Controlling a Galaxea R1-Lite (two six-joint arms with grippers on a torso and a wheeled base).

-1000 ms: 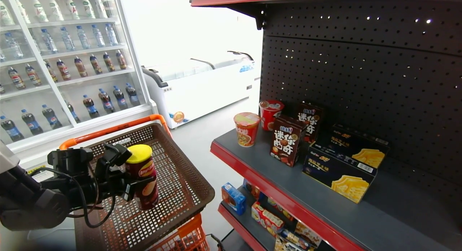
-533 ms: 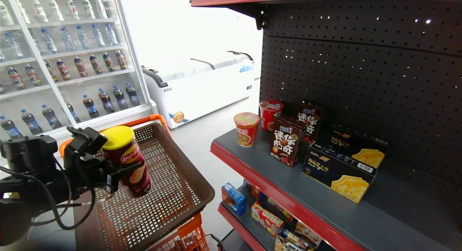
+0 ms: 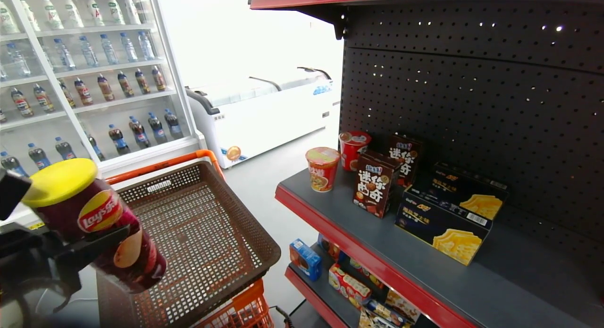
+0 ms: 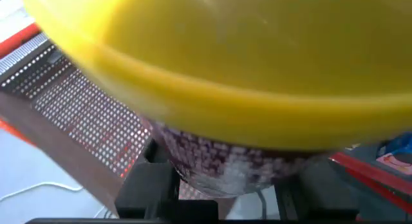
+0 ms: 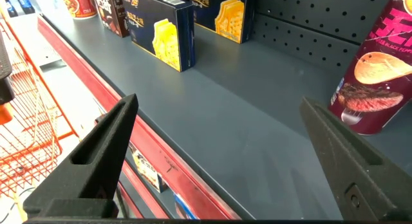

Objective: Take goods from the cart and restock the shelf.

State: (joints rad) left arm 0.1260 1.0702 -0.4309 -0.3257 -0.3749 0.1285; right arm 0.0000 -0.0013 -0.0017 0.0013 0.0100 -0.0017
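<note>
Head: left fingers (image 3: pixel 89 245) clamped on can (image 3: pixel 101 214), which is tilted, lid (image 3: pixel 59 181) up, above the near left corner of the cart (image 3: pixel 264 245). Shelf (image 3: pixel 358 243) well apart.
Left wrist: lid close to the camera, can body below it.
Right wrist: right fingers (image 5: pixel 96 159) apart over shelf's front edge. Second can (image 5: pixel 376 69) upright at shelf's back.

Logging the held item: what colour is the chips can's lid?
Yellow lid, on a maroon chips can; the head view shows it best.
</note>
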